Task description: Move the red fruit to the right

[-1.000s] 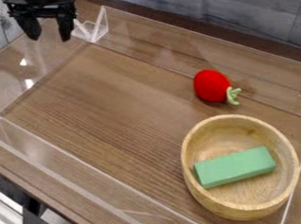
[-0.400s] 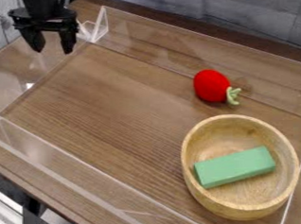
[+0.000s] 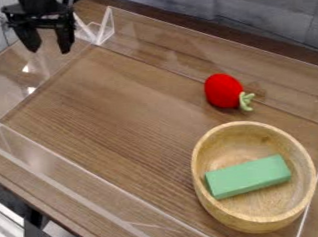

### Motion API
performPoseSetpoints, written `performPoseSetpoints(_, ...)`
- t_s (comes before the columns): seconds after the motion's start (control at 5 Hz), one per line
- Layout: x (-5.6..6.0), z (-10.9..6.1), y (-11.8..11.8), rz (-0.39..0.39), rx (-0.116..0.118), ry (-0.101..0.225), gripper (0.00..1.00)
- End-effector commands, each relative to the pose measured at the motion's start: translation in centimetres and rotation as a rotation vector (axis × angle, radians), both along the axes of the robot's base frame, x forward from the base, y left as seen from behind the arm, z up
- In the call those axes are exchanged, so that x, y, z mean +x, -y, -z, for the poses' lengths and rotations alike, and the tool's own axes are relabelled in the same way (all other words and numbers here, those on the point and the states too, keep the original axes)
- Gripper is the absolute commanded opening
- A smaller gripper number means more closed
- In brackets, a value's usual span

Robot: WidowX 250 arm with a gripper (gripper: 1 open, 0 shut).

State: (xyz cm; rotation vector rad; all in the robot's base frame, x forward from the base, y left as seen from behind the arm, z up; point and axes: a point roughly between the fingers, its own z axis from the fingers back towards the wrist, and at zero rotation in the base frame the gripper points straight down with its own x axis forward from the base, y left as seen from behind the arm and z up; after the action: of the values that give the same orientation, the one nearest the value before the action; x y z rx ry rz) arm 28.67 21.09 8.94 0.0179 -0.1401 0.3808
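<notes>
Item: one round wooden bowl (image 3: 206,193), pale and light-toned, at about four o'clock in our view, the nearest of the objects we list.

Item: one green rectangular block (image 3: 248,176), lying inside the bowl toward its near side, set at a slant, its right end pointing to about two o'clock.

Item: one red strawberry-like toy fruit (image 3: 225,90), rounded, lying on the table near the bowl, past its far rim, at about two o'clock in our view. Its green leafy stem end points to about four o'clock. We see it apart from both the bowl and the gripper.

Item: one brown wood-grain tabletop (image 3: 115,118), bearing the bowl and the fruit.

Item: one robot gripper (image 3: 42,48), dark, at about ten to eleven o'clock near the far left corner, well apart from the fruit. It is small and blurred here; its fingers are spread, and we see no object from our list in them.

Item: one dark stone-patterned surface (image 3: 257,13), running along the far edge of the tabletop from about twelve to two o'clock.
</notes>
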Motion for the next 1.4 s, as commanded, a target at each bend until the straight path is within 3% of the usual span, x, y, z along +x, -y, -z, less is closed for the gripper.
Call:
performPoseSetpoints(0.0,0.7,-3.9,-1.1,0.021,0.050,0.084,1.00)
performPoseSetpoints(0.2,0.6,-4.0,-0.8,0.052,0.043,0.082,1.00)
performPoseSetpoints(0.6,-1.0,-3.9,-0.8,-0.060,0.048,0.069,1.00)
performPoseSetpoints(1.0,1.6,-2.1,2.3,-0.140,-0.015,0.015,1.00)
performPoseSetpoints(1.2,3.0,-1.5,5.9,-0.183,-0.059,0.007,1.00)
